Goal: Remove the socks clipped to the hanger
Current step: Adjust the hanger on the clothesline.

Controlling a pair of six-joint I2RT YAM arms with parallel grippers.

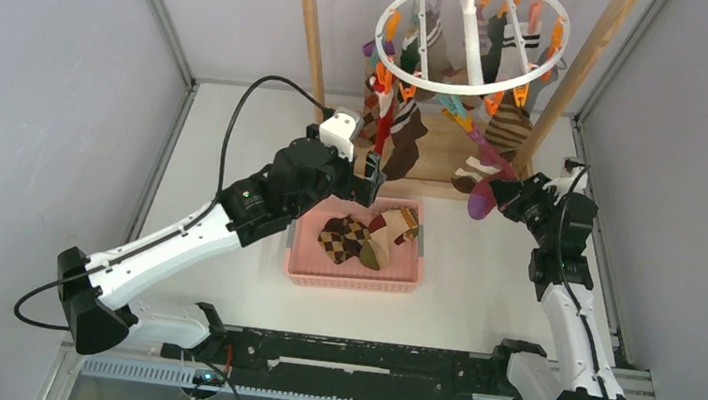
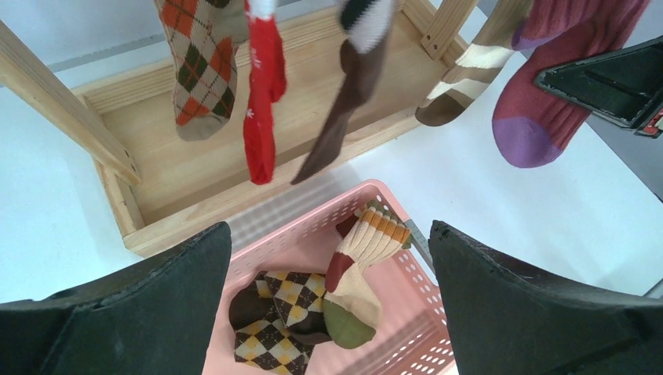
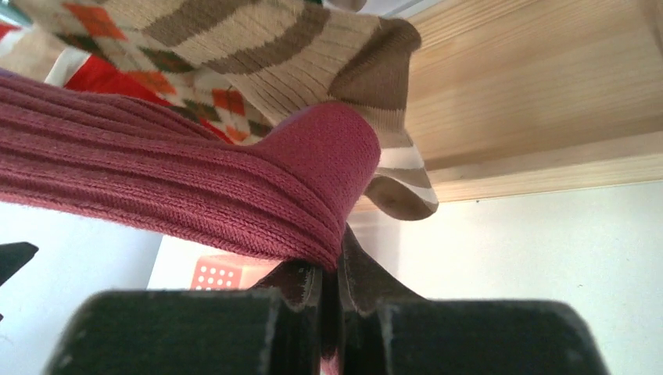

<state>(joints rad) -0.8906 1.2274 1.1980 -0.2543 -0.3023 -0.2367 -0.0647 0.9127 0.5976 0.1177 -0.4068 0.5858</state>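
Observation:
The white ring hanger (image 1: 545,56) hangs from the wooden rack, with several socks clipped under its orange and teal clips. My right gripper (image 1: 499,192) is shut on a maroon sock with a purple toe (image 1: 479,203) that still hangs from the ring. In the right wrist view the maroon sock (image 3: 195,180) is folded and pinched between the shut fingers of the right gripper (image 3: 332,273). My left gripper (image 1: 369,184) stands open and holds nothing, above the basket's far edge. In the left wrist view an argyle sock (image 2: 199,70), a red sock (image 2: 262,101) and a brown sock (image 2: 344,101) hang ahead of the left gripper (image 2: 328,266).
A pink basket (image 1: 351,282) sits mid-table and holds a brown argyle sock (image 2: 281,312) and a cream striped sock (image 2: 367,250). The wooden rack (image 1: 312,44) and its base board (image 3: 547,101) stand behind it. A brown-and-cream striped sock (image 3: 297,47) hangs next to the maroon one.

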